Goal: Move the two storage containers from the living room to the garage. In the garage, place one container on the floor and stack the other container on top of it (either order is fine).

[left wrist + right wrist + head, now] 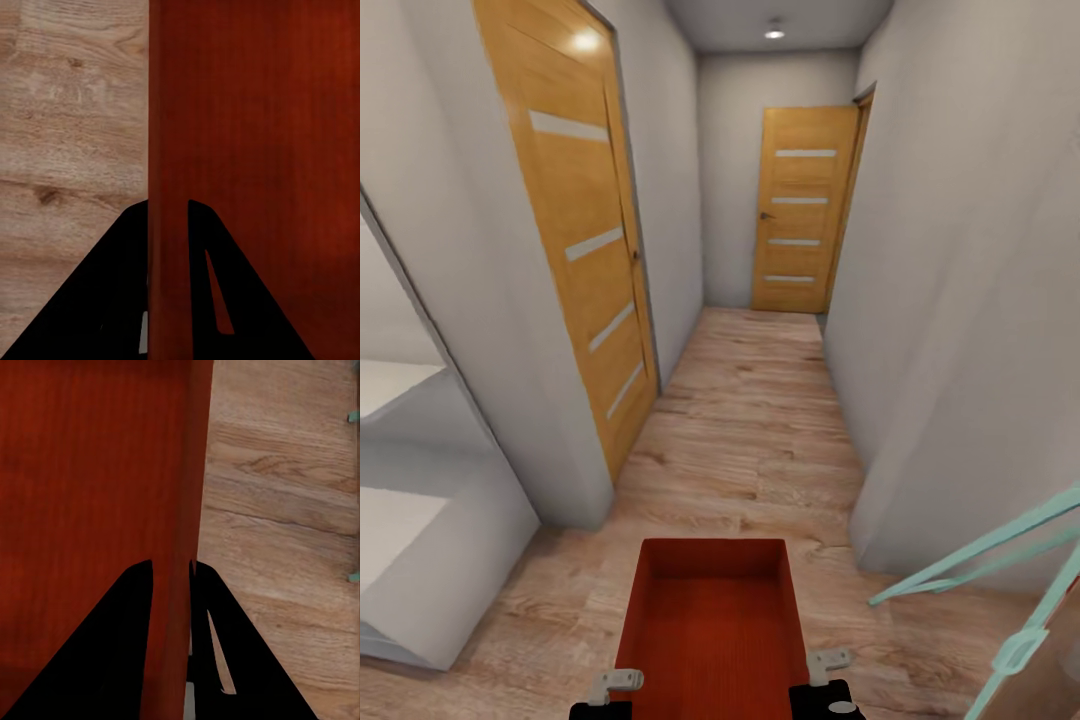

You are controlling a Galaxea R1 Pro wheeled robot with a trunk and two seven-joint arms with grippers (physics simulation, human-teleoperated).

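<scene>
One orange-red storage container (710, 620) hangs low in front of me over light wood planks, its open top up and its ribbed bottom showing. My left gripper (616, 685) is shut on its left wall, and the left wrist view shows the black fingers (112, 300) straddling that thin wall of the container (262, 135). My right gripper (828, 662) is shut on the right wall; there too the fingers (112, 660) clamp the container (90, 495). The second container, the garage and its concrete floor are out of view.
I face a narrow hallway with pale grey walls (960, 300). A wooden door (585, 230) stands on the left and another door (800, 210) is open at the far end. White shelving (410, 540) sits at near left, a teal frame (1010, 590) at near right.
</scene>
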